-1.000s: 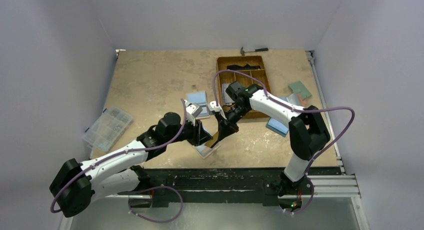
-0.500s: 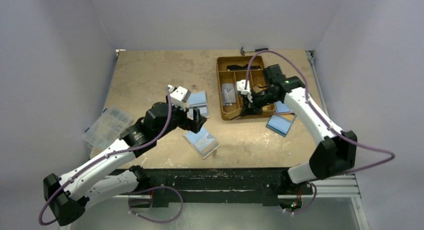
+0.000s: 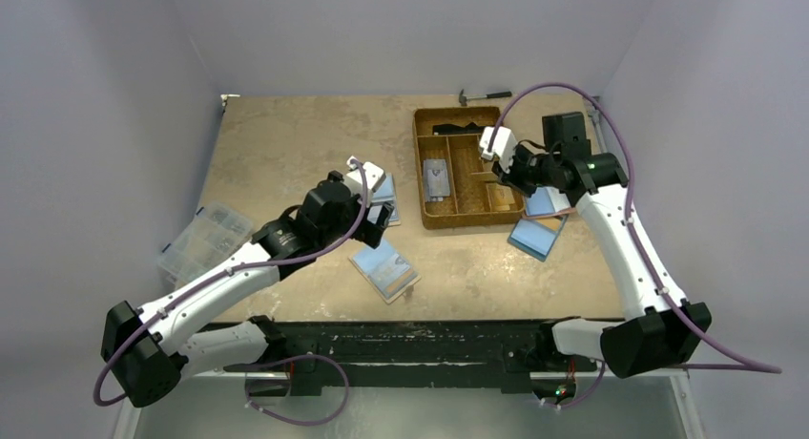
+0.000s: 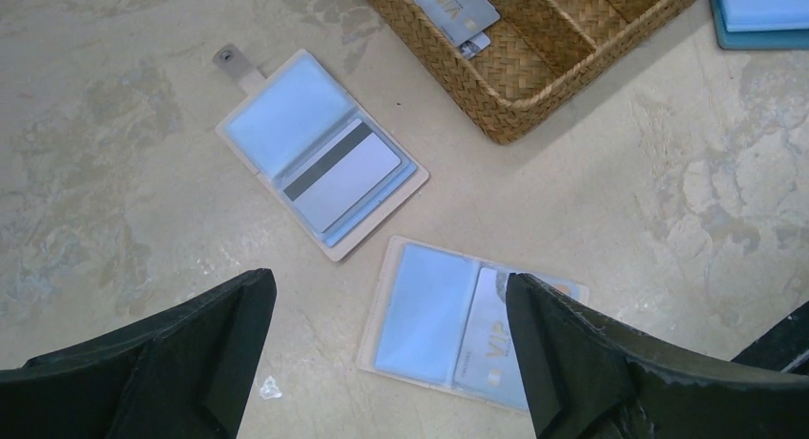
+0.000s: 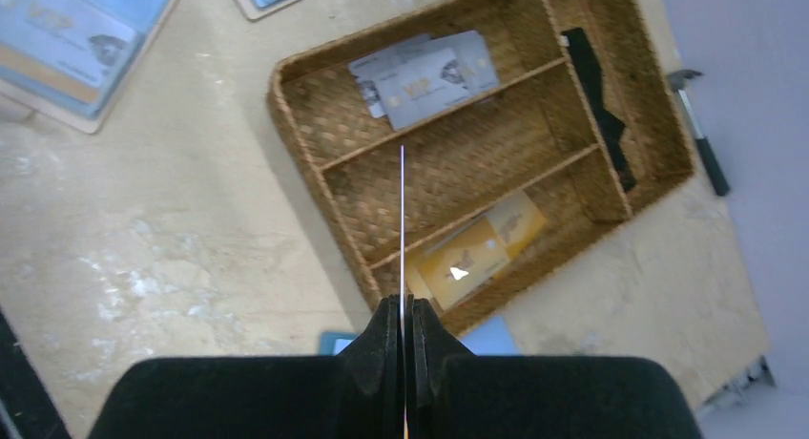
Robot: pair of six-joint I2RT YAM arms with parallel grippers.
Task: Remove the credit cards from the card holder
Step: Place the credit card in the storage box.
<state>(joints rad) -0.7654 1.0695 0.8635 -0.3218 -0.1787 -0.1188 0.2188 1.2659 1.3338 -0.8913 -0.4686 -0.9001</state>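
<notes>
Right gripper (image 5: 402, 310) pinched on a card (image 5: 402, 219), edge-down above the tray (image 5: 458, 162), likely to drop it into a slot | left gripper (image 4: 386, 296) spread wide over the table's far holder (image 4: 277, 114) and near holder (image 4: 420, 315), both lying open, striped card (image 4: 343, 177) and VIP card (image 4: 491, 348) exposed for pulling.

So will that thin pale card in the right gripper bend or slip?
Probably stiff: the thin pale card stands edge-on as a straight line from the right gripper. Likely light, being so thin. Might slip, since only one end is pinched.
</notes>
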